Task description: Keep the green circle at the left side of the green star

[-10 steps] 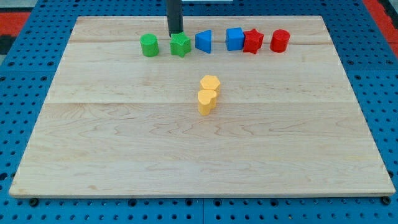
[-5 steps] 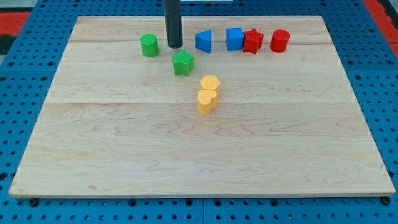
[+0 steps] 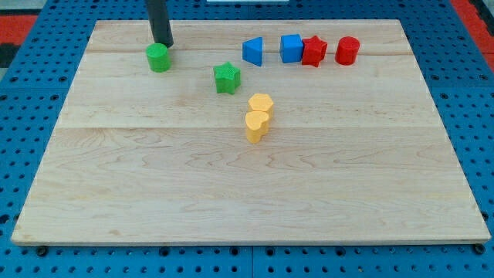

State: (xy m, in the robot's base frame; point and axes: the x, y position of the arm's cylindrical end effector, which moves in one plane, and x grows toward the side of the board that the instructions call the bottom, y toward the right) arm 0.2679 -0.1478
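The green circle [image 3: 159, 58] sits near the view's top left on the wooden board. The green star [image 3: 227, 78] lies to its right and slightly lower, well apart from it. My tip [image 3: 163, 44] is just above the green circle, at its upper right edge, touching or nearly touching it. The dark rod rises from there out of the view's top.
A blue triangle-like block [image 3: 253, 51], a blue cube [image 3: 291, 48], a red star [image 3: 313, 52] and a red cylinder [image 3: 347, 50] stand in a row at the top right. Two yellow blocks [image 3: 258, 116] touch each other below the green star.
The green star was pushed down out of the row. The rod then moved left, and the green circle shifted left from about the star's old neighbour spot.
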